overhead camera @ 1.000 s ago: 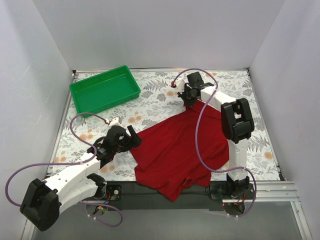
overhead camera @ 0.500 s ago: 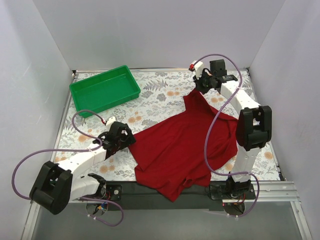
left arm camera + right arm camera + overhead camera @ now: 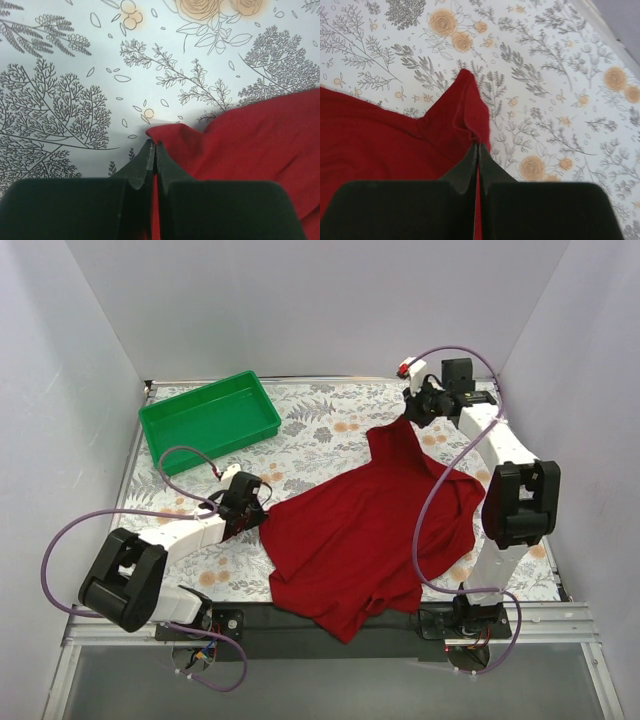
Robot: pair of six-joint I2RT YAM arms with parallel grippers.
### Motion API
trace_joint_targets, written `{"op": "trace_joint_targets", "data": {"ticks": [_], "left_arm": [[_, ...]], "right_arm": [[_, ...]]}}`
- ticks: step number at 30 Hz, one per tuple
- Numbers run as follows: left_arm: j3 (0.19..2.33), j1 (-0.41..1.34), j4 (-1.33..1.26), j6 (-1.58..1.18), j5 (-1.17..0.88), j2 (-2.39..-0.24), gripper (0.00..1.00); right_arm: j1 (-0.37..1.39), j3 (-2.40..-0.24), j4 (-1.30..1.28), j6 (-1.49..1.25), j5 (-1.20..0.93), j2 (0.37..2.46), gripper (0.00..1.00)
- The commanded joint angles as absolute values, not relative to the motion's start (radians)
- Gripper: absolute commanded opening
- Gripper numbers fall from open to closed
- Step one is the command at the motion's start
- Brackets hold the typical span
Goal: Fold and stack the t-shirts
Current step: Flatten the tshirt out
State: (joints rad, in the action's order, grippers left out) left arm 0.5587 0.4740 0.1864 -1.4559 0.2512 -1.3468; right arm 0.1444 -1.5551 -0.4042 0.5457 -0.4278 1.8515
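A dark red t-shirt point(image 3: 365, 530) lies crumpled over the middle and near side of the flowered table point(image 3: 320, 435), its near hem hanging past the front edge. My left gripper point(image 3: 260, 512) is shut on the shirt's left corner point(image 3: 167, 132), low against the table. My right gripper point(image 3: 412, 412) is shut on the shirt's far tip point(image 3: 465, 107) at the back right, and the cloth point(image 3: 380, 135) stretches from it toward the middle. Red fabric shows between the closed jaws in both wrist views.
A green plastic tray point(image 3: 210, 420) stands at the back left, with nothing in it. White walls enclose the table on the left, back and right. Purple cables loop from both arms over the shirt and the table's left side.
My left gripper moved up to the shirt's left corner and closed on it. My right gripper carried the far tip of the shirt toward the back right, stretching the cloth out.
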Motion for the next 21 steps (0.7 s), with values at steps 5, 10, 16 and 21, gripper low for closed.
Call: {"op": "trace_joint_targets", "data": {"ticks": [5, 10, 16, 21], "left_arm": [[0.692, 0.468, 0.163, -1.362, 0.331, -1.299, 0.00], [0.813, 0.468, 0.161, -1.258, 0.383, -1.256, 0.00], [0.920, 0.465, 0.134, -1.167, 0.486, -1.125, 0.00], [0.995, 0.463, 0.075, -1.094, 0.528, -0.991, 0.00]], "right_arm": [[0.048, -1.560, -0.400, 0.545, -0.505, 1.681, 0.01], [-0.038, -1.597, -0.413, 0.541, -0.538, 1.594, 0.01], [-0.113, -1.696, -0.429, 0.538, -0.557, 1.479, 0.01], [-0.172, -1.795, -0.431, 0.515, -0.571, 1.373, 0.01]]}}
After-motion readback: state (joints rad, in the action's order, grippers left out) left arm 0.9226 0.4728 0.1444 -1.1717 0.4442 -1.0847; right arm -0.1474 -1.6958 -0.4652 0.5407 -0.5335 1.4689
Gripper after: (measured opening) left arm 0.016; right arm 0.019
